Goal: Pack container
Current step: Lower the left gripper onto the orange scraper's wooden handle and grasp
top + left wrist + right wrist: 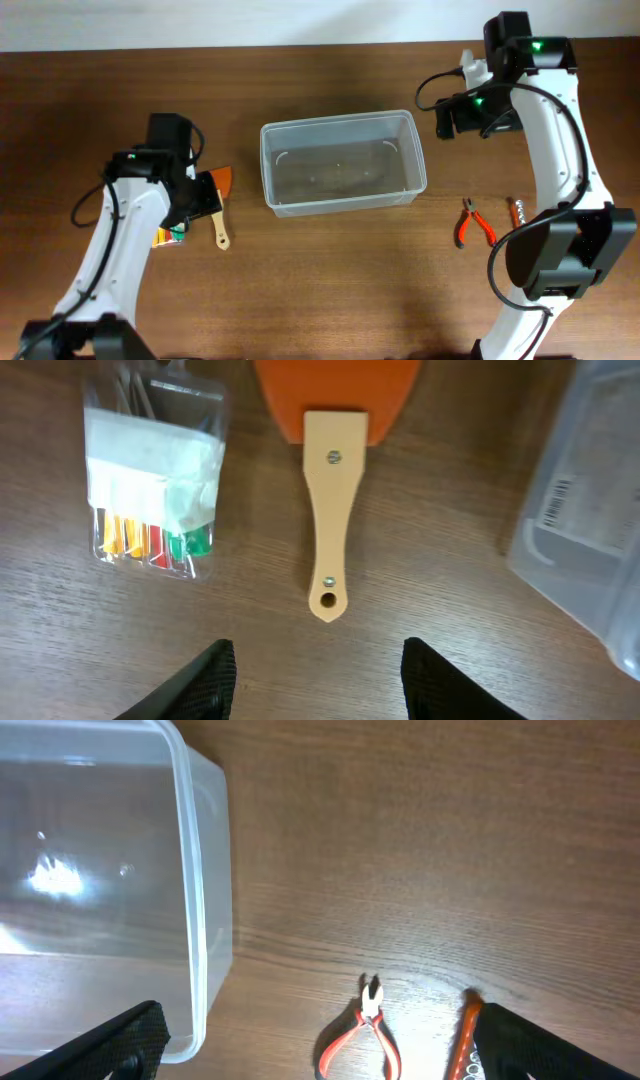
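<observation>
- Two arms at a wooden table (330, 300); the container (340, 165) sits at mid-table, upright and open-topped, btwn the arms.
- Container is clear plastic w/ rounded corners and a rim. In the left wrist view its wall (590, 510) shows at the right edge w/ a barcode label. In the right wrist view it (100, 870) fills the upper left.
- Left gripper (320, 680): jaws part open, above the table just past the handle end of the scraper (330, 510), not touching it.
- Scraper has an orange blade and a pale wooden handle w/ a hang hole. It lies flat left of the container, near it but apart; seen from overhead (219, 215) the arm partly covers it.
- Clear packet (150, 480) w/ a white label and yellow, red and green pieces lies beside the scraper, on the side away from the container.
- Right gripper (318, 1020): jaws wide apart, up off the table near the container's right end.
- Red-handled pliers (472, 222) lie right of the container, well apart from it.
- Just beside the pliers is a 2nd orange-handled tool (516, 212); type unclear.
</observation>
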`<state>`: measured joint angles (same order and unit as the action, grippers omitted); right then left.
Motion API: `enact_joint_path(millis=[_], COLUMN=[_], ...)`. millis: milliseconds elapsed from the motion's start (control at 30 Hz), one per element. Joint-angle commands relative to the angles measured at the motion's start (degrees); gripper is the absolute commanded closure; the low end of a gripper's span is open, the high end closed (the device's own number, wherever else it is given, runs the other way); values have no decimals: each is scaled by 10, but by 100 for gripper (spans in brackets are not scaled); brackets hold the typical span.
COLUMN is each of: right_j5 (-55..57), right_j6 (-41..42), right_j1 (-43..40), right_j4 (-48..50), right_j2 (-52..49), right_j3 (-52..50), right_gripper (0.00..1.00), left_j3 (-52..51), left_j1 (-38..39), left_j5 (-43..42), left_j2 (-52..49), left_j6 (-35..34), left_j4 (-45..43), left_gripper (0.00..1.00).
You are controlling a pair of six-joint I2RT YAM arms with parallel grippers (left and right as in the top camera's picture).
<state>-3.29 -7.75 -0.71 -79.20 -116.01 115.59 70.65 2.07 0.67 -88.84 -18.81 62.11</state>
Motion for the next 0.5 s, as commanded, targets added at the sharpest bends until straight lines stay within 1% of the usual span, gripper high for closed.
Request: enact_joint_path(millis=[0,233,467], right_j5=[-9,-5,-5], right_j6=[-4,-4,-4], right_j1=[0,0,0], right_j4=[5,6,6], right_j2=[4,4,4], right_j3=[-10,-10,-10], right_gripper=[1,2,1], left_j3=[-1,-1,-1], left_j1=[-7,-2,-3], left_j5=[-35,-50,-50], left_j2=[-43,-118,-151], left_j6=[19,26,44], left_j4=[0,-13,-32], left_gripper=[44,44,43])
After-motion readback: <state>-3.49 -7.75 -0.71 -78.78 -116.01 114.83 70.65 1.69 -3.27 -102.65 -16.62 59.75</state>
